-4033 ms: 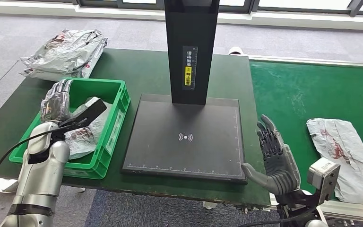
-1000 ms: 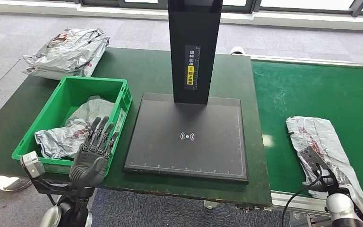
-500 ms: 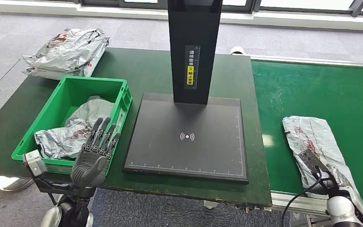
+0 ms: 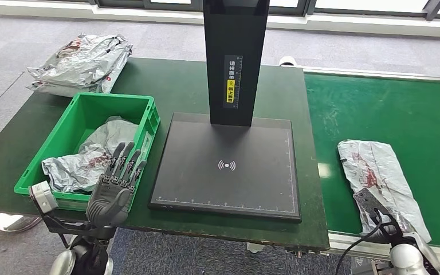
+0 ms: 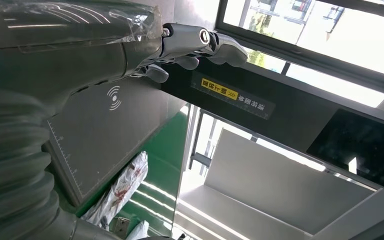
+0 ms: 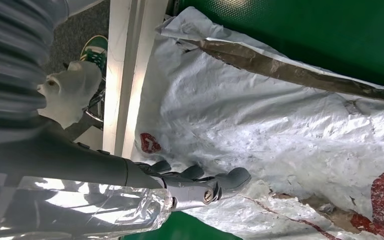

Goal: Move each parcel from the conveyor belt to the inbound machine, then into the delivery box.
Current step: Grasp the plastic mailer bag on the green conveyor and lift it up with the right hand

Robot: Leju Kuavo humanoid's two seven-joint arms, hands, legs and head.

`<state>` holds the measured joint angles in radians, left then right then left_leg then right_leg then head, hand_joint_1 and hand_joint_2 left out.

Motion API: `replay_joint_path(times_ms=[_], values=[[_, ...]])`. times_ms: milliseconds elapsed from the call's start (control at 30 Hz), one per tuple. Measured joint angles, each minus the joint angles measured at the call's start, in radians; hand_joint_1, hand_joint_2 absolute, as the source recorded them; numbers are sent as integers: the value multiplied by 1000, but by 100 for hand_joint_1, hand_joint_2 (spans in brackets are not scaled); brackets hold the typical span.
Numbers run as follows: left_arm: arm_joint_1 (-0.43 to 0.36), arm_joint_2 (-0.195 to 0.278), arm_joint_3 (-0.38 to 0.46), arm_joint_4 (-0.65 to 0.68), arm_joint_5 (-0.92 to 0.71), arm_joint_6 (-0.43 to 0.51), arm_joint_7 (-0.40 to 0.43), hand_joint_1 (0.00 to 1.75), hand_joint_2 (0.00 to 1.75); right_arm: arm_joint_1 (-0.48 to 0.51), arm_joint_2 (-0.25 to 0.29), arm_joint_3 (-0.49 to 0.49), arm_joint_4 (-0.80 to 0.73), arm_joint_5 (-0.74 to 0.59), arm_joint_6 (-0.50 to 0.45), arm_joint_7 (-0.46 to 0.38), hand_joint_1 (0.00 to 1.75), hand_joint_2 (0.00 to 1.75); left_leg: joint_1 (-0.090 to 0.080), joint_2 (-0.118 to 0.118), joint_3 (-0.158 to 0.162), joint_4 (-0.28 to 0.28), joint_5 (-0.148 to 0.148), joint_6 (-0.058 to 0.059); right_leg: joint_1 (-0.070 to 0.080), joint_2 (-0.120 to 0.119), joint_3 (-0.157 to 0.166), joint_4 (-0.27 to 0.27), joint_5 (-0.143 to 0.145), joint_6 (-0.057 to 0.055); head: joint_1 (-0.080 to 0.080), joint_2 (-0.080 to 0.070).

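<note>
The right hand (image 6: pixel 200 187) is low at the near edge of the conveyor belt (image 4: pixel 378 109), over the near end of the grey parcel (image 4: pixel 378 172) lying flat there. In the right wrist view its fingers (image 6: pixel 230 179) are stretched out just above or on the crinkled film; whether they touch cannot be told, but no film is gathered between them, so they are released and grasp nothing. The head view shows little of this hand beyond the wrist camera.

The left hand (image 4: pixel 116 186) hovers at the near edge of the bench (image 4: pixel 172 86), fingers (image 4: pixel 127 156) spread and holding nothing, with the green delivery box (image 4: pixel 143 114) just beyond and to their left (it already holds a crumpled parcel (image 4: pixel 86 157)). The black inbound machine (image 4: pixel 226 166) lies to the right of those fingers, its plate bare. More bags (image 4: pixel 80 60) lie at the far corner of the bench.

I judge the step in hand to be the pickup from the belt. The risks:

- The film is thin, slack and slippery, so the fingers may close on a mere fold that slides out during the lift.
- The parcel appears to overhang the belt's near edge by the pale frame, so a downward push could tip it to the floor.
- A limp bag may drag on the machine's rim or land partly off the plate.
</note>
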<state>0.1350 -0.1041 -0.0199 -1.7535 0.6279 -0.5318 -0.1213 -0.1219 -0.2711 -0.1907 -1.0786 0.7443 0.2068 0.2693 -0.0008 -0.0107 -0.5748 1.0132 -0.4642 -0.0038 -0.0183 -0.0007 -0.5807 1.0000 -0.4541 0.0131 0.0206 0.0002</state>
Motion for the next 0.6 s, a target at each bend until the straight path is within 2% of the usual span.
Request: replay_joint_path(times_ms=[367, 400, 500, 533, 600], values=[[0, 0, 0, 1, 0, 9, -8, 0, 175, 0, 7, 0, 0, 15, 24, 0, 0, 175, 0, 0, 0, 0, 0, 0, 0, 0, 0, 0, 0, 0, 0, 0], [0, 1, 0, 2, 0, 12, -9, 0, 175, 0, 8, 0, 0, 17, 24, 0, 18, 175, 0, 0, 0, 0, 0, 0, 0, 0, 0, 0, 0, 0, 0, 0], [1, 1, 0, 3, -1, 18, -9, 0, 175, -1, 12, 0, 0, 23, 22, 0, 149, 175, 0, 0, 0, 0, 0, 0, 0, 0, 0, 0, 0, 0, 0, 0], [1, 1, 0, 3, -2, 19, -9, 0, 175, -1, 13, 0, 0, 26, 22, 0, 175, 175, 0, 0, 0, 0, 0, 0, 0, 0, 0, 0, 0, 0, 0, 0], [1, 1, 0, 3, -2, 20, -8, 0, 175, -1, 16, 0, 0, 32, 21, -1, 175, 175, 0, 0, 0, 0, 0, 0, 0, 0, 0, 0, 0, 0, 0, 0]])
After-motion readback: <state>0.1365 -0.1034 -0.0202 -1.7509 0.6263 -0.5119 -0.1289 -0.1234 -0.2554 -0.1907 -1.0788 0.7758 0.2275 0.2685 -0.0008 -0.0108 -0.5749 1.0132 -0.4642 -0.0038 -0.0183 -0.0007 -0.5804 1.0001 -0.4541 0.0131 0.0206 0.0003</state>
